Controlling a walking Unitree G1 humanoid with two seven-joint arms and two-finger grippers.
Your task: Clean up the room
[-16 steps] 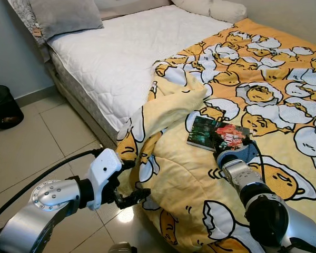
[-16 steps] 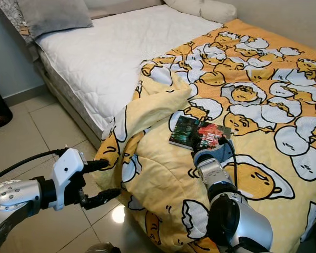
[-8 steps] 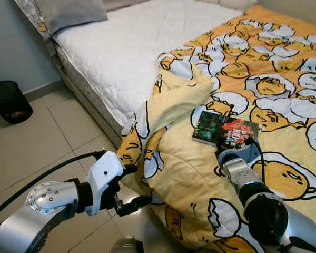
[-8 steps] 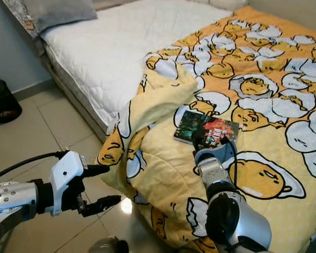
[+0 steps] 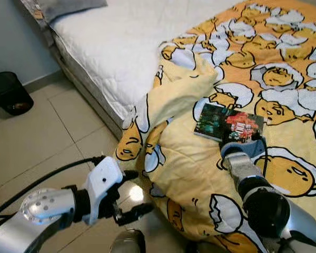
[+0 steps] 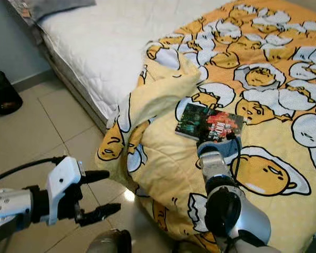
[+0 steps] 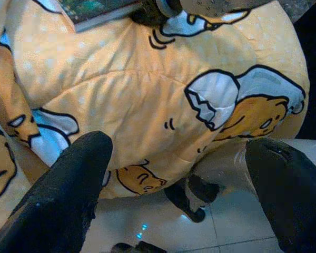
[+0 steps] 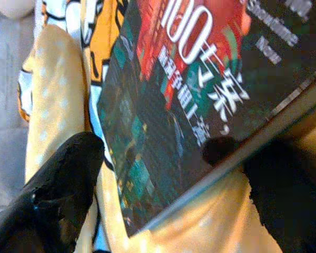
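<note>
A dark paperback book (image 5: 229, 124) with a red and green cover lies flat on the yellow egg-print duvet (image 5: 189, 163), near the bed's side. My right gripper (image 5: 238, 139) rests on the duvet at the book's near edge. In the right wrist view its fingers (image 8: 63, 184) stand open, one on each side of the book (image 8: 189, 95) with the edge between them. My left gripper (image 5: 138, 193) hangs open over the tiled floor beside the draped duvet corner, with nothing between its fingertips (image 7: 68, 179).
The white mattress (image 5: 121, 47) lies bare on the bed's far half, with a grey pillow (image 5: 68, 4) at its head. A black waste bin (image 5: 9, 93) stands by the wall at the left. Bare tiled floor (image 5: 37, 142) runs along the bed.
The camera has tilted down, so the bed's head slid out of the picture. My right gripper stays at the book's near edge. My left arm sits a little lower.
</note>
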